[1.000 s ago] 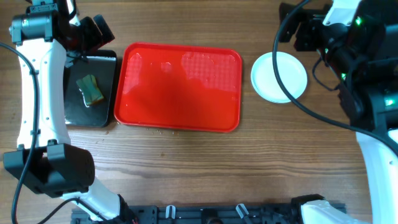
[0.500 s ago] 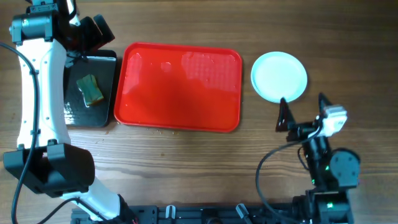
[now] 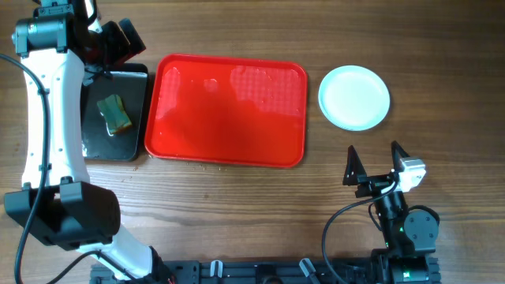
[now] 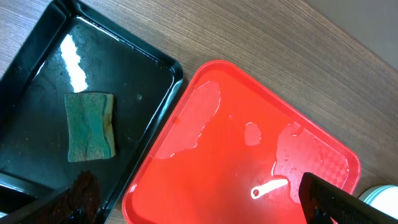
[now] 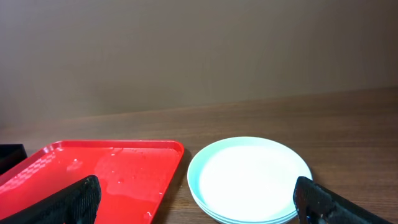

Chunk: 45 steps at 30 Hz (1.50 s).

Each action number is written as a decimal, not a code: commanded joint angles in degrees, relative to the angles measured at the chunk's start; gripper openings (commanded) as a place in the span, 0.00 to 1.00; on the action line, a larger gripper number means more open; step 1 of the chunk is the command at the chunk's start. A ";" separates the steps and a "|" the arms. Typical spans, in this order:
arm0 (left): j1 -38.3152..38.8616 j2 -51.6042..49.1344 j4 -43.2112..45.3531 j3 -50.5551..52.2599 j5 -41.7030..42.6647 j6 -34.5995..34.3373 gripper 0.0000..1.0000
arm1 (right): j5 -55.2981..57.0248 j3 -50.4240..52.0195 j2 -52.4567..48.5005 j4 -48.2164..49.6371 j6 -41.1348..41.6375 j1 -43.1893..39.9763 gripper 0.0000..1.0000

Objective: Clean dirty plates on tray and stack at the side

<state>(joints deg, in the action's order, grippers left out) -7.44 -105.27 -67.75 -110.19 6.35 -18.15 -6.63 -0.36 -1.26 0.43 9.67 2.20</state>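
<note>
The plates [image 3: 354,97] lie stacked on the table to the right of the red tray [image 3: 226,110]; the top one looks clean. The stack also shows in the right wrist view [image 5: 249,177], with the tray [image 5: 93,171] to its left. The tray holds no plates, only a thin film of water, also seen in the left wrist view [image 4: 236,168]. My right gripper [image 3: 372,154] is open and empty, near the table's front and apart from the stack. My left gripper [image 4: 199,208] is open and empty above the smaller black tray.
A smaller black tray [image 3: 95,138] lies left of the red tray and holds a green sponge [image 3: 114,113], also seen in the left wrist view [image 4: 90,126]. The left arm [image 3: 51,102] reaches along the table's left side.
My right arm has drawn back from beside the plate stack at the back right to the table's front right, gripper open. The left arm has not moved.
</note>
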 commanded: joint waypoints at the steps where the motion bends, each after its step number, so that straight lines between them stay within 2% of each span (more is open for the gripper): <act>1: -0.02 -0.48 0.00 -0.07 0.68 -0.46 1.00 | -1.05 0.07 0.46 0.13 1.01 -0.15 1.00; 14: 1.05 0.94 -0.22 0.63 0.24 -0.28 1.00 | -1.05 0.07 0.46 0.13 0.98 -0.15 1.00; 16: 3.74 4.13 -1.97 0.74 -4.22 0.15 1.00 | -1.05 0.07 0.46 0.13 1.01 -0.15 1.00; 18: 5.86 8.17 0.50 3.65 -9.81 1.29 1.00 | -1.05 0.07 0.46 0.13 0.98 -0.15 1.00; 21: 9.35 17.84 13.64 17.46 -14.71 1.42 1.00 | -1.05 0.07 0.46 0.13 1.01 -0.15 1.00; 24: 10.23 29.03 28.59 36.46 -14.64 1.42 1.00 | -1.05 0.07 0.46 0.13 1.01 -0.15 1.00; 29: 4.44 52.26 52.87 71.30 -5.77 1.44 1.00 | -1.05 0.07 0.46 0.13 1.01 -0.15 1.00; 33: 1.20 71.69 64.08 90.42 -4.39 3.45 1.00 | -1.05 0.07 0.46 0.13 1.03 -0.15 1.00; 36: 1.20 85.61 65.85 100.17 -4.20 7.56 1.00 | -1.05 0.07 0.46 0.13 1.01 -0.15 1.00; 39: 1.20 95.03 65.88 106.38 -4.24 8.81 1.00 | -1.05 0.07 0.46 0.13 0.98 -0.15 1.00; 45: 1.27 101.61 65.24 109.87 -4.24 12.70 1.00 | -1.05 0.07 0.46 0.13 0.98 -0.15 1.00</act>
<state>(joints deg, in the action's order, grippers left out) -5.87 -6.28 -2.02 -1.10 1.63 -9.08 -6.66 -0.36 -1.17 0.38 10.24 2.20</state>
